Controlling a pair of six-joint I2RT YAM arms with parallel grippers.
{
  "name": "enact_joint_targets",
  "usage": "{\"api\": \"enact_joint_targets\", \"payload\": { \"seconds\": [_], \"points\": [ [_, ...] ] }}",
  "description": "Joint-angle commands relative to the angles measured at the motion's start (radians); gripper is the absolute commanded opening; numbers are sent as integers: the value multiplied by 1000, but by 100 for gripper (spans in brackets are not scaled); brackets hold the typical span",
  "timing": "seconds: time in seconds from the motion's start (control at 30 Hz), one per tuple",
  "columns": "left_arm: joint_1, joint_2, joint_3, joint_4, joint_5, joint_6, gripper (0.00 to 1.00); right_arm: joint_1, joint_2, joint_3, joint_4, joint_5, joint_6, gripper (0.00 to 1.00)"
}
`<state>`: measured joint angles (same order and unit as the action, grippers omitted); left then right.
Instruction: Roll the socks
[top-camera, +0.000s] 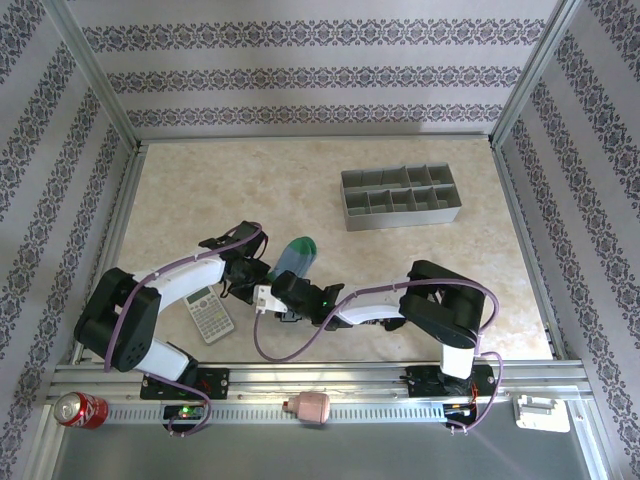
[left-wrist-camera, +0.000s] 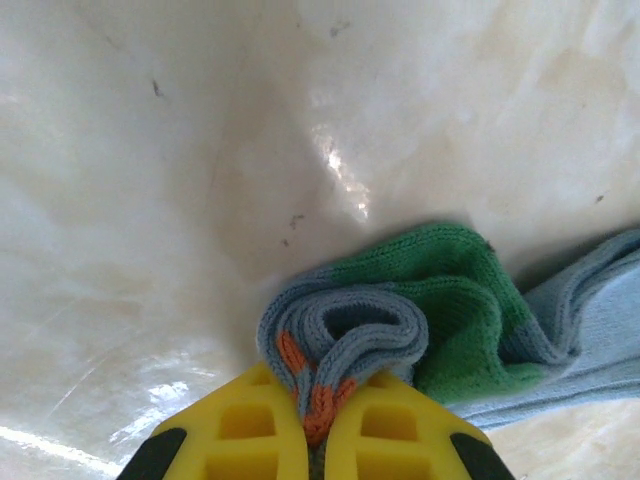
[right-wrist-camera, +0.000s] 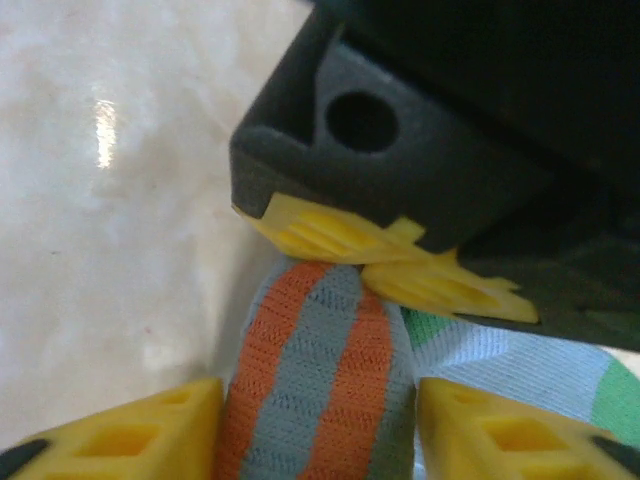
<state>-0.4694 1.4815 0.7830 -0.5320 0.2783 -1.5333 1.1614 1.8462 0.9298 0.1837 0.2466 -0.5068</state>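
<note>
A blue-grey sock (top-camera: 297, 256) with a green toe lies mid-table, just beyond both grippers. My left gripper (left-wrist-camera: 315, 388) is shut on a folded wad of that sock (left-wrist-camera: 345, 325), blue-grey with orange stripes, and the green heel (left-wrist-camera: 450, 300) bunches to its right. In the top view the left gripper (top-camera: 252, 272) meets the right gripper (top-camera: 273, 295) at the sock's near end. My right gripper (right-wrist-camera: 318, 405) straddles the orange-and-grey striped roll (right-wrist-camera: 315, 370), its yellow fingers (right-wrist-camera: 130, 435) closing in on both sides. The left gripper's yellow fingertips (right-wrist-camera: 400, 265) pinch the roll's far end.
A grey calculator (top-camera: 209, 313) lies near the left arm. A grey compartment tray (top-camera: 400, 197) stands at the back right. On the front rail sit a red can (top-camera: 78, 409), a pink object (top-camera: 310, 407) and a white part (top-camera: 540, 412).
</note>
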Motion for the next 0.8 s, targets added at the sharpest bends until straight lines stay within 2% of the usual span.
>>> {"api": "enact_joint_targets", "payload": {
  "seconds": [0.0,0.17,0.2,0.23,0.37,0.47,0.6,0.77],
  "points": [
    [-18,23,-2,-112,-1,-10,0,6,43,36,-19,66,-64,34],
    [-16,3,3,-102,-3,-15,0,3,45,19,-55,58,-38,0],
    [-16,-10,6,-104,-10,-15,0,2,37,6,-66,44,-28,0],
    [-15,-26,8,-107,-20,-15,6,0,28,-3,-75,26,-15,0],
    [-2,-115,0,-105,-54,-31,40,-35,-10,-58,-115,-104,99,0],
    [23,-178,-18,-105,-70,-31,57,-76,-11,-97,-124,-241,186,0],
    [58,-253,-39,-94,-97,-12,64,-112,5,-143,-107,-364,275,0],
    [62,-281,-75,15,-44,23,60,-164,24,-177,-78,-486,348,0]
  ]
}}
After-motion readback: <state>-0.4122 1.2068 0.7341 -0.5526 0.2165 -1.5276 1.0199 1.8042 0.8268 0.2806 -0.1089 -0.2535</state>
